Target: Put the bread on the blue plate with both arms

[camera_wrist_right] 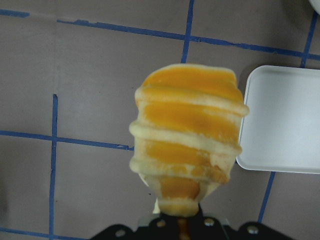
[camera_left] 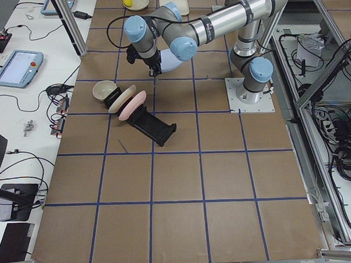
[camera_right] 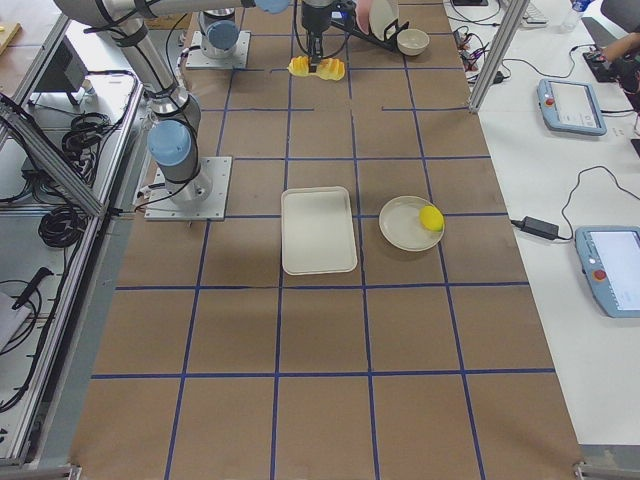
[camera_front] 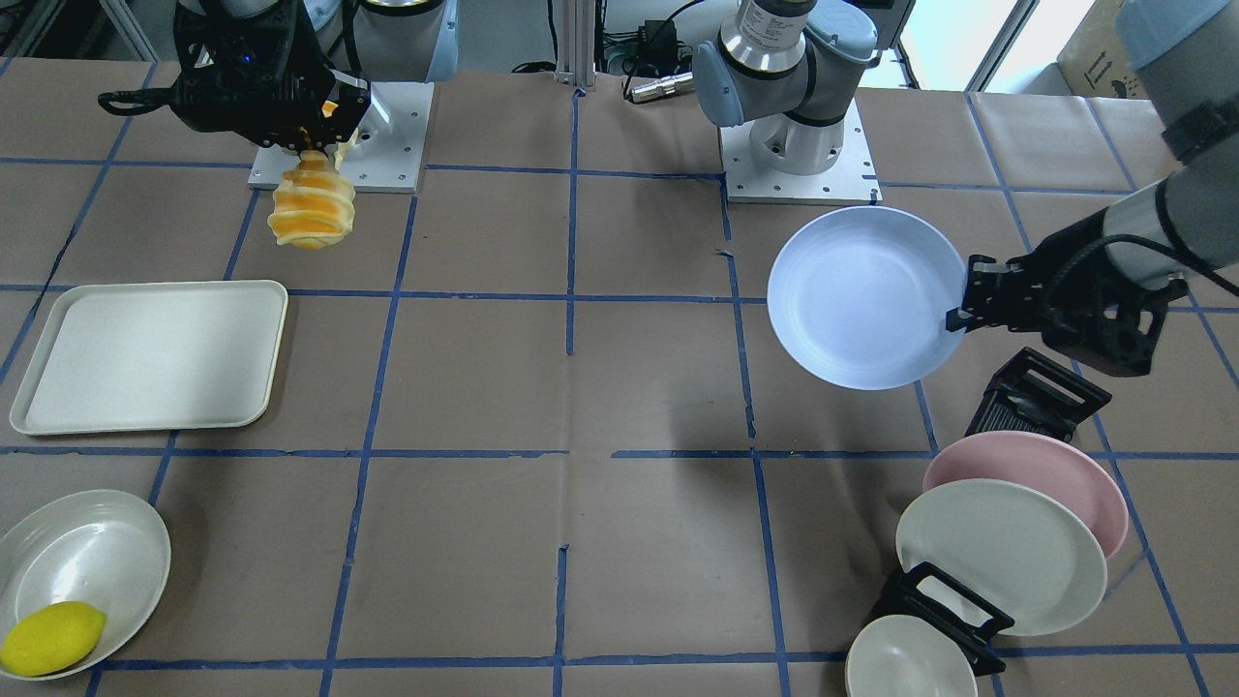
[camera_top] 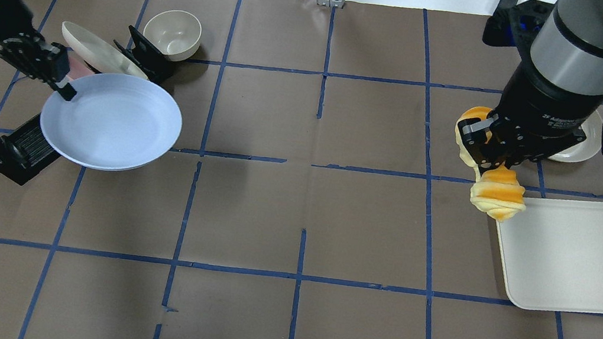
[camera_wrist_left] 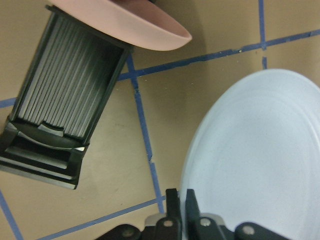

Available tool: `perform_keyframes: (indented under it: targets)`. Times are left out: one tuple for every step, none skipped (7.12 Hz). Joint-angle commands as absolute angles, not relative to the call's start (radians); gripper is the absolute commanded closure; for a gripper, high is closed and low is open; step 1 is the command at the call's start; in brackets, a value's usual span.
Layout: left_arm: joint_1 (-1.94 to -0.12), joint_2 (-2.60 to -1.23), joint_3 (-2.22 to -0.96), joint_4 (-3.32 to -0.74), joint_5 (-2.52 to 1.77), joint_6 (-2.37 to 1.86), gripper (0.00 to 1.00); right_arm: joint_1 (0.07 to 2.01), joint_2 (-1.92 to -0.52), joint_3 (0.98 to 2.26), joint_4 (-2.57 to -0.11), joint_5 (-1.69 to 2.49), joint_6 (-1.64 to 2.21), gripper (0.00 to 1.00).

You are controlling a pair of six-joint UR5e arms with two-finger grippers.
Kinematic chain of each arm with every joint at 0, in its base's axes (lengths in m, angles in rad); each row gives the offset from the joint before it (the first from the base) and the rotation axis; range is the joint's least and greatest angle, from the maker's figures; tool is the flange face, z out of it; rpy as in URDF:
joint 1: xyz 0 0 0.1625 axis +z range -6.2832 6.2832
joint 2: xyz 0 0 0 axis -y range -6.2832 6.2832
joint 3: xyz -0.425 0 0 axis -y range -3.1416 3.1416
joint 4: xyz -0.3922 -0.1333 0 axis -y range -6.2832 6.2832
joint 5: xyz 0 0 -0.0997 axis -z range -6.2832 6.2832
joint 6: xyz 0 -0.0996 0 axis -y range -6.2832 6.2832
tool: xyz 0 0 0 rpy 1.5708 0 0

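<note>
Orange-and-cream ridged bread roll (camera_front: 312, 208) and round pale lavender-blue plate (camera_front: 857, 295) are both hanging above the brown paper-covered counter (camera_front: 581, 387), well apart.
Right black claw (camera_front: 321, 143) is pinching the roll by its middle, dangling it beside a corner of the cream rectangular tray (camera_top: 575, 258); left black claw (camera_front: 961, 296) is clamping the plate's rim, holding it lifted near the black ribbed rack (camera_front: 1041, 392).
</note>
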State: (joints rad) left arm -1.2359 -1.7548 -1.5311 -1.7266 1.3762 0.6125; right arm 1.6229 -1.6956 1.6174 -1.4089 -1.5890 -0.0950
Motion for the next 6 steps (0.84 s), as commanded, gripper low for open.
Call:
perform_keyframes:
  targets:
    - [-1.406,-1.84,-1.531,-1.609,1.292,0.51,0.88,1.623,-1.694,1.618,-1.408,-1.589,-0.095,0.99]
    - [-1.501,-1.903,-1.528,-1.479,1.295,0.38,0.88,1.623,-1.694,1.618,-1.408,-1.589,-0.095,0.99]
    - [-1.587,-1.949,-1.531,-1.368,1.301,0.314,0.88,1.623,-1.692,1.618,-1.41,-1.589,-0.097,0.99]
    - [-1.629,-1.989,-1.534,-1.279,1.298,0.275,0.88,1.623,-1.692,1.62,-1.41,-1.589,-0.097,0.99]
    - [-1.664,-2.05,-1.535,-1.178,1.295,0.235,0.88,1.623,-1.692,1.62,-1.41,-1.589,-0.1,0.99]
    - [-1.704,-2.09,-1.555,-1.117,1.298,0.2,0.88,1.623,-1.692,1.62,-1.411,-1.589,-0.101,0.99]
